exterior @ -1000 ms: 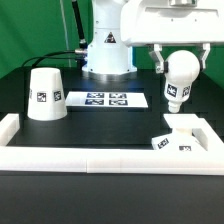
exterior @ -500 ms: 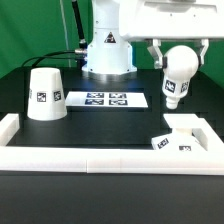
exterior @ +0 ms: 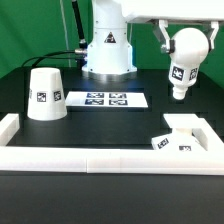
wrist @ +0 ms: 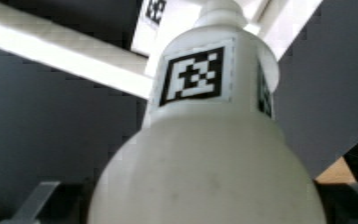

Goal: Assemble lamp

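Note:
My gripper (exterior: 185, 42) is shut on the round head of the white bulb (exterior: 184, 60) and holds it in the air at the exterior view's right, stem pointing down, high above the flat square base (exterior: 178, 137). The bulb fills the wrist view (wrist: 202, 130), its tag facing the camera; a finger (wrist: 34, 200) shows dark beside it. The base lies in the right corner of the white border. The truncated-cone shade (exterior: 45, 94) stands upright at the exterior view's left.
The marker board (exterior: 107, 99) lies flat in the middle, in front of the big white robot pedestal (exterior: 107, 50). A white raised border (exterior: 90, 159) runs along the front and both sides of the black table.
The gripper has lifted the bulb higher and slightly to the exterior view's right. The bulb still hangs tilted. Base and shade have not moved.

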Controlling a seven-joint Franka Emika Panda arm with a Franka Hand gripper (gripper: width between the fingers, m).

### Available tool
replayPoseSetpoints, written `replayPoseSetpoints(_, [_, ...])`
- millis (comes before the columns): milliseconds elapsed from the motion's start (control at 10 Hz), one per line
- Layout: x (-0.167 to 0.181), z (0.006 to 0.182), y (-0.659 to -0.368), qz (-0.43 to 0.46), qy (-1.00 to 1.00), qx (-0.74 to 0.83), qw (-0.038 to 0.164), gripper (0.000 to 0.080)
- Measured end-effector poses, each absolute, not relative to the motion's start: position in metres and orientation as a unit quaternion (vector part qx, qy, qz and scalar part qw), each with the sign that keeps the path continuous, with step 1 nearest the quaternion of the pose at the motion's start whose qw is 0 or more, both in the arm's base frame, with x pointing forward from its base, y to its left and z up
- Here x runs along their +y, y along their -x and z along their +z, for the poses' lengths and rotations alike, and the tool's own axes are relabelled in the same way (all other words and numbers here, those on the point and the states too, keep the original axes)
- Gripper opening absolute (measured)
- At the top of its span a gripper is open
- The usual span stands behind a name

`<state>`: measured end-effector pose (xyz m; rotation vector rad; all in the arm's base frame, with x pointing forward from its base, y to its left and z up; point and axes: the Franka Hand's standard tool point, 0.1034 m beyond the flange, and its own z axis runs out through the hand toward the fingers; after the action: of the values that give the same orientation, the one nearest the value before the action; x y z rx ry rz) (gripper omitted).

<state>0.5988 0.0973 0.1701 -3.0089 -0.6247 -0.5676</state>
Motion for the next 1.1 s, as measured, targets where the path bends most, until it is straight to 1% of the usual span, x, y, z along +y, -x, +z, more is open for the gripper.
replayPoseSetpoints(500, [0.095,0.167,-0.601,-0.206,0.958,-0.199,0.004,0.0579])
replayPoseSetpoints(900, [0.094,0.157,-0.613,-0.232,0.952,-0.202,-0.001,0.0579])
replayPoseSetpoints(1100, [0.095,0.152,-0.613,-0.233,0.951,-0.202,-0.001,0.0579])
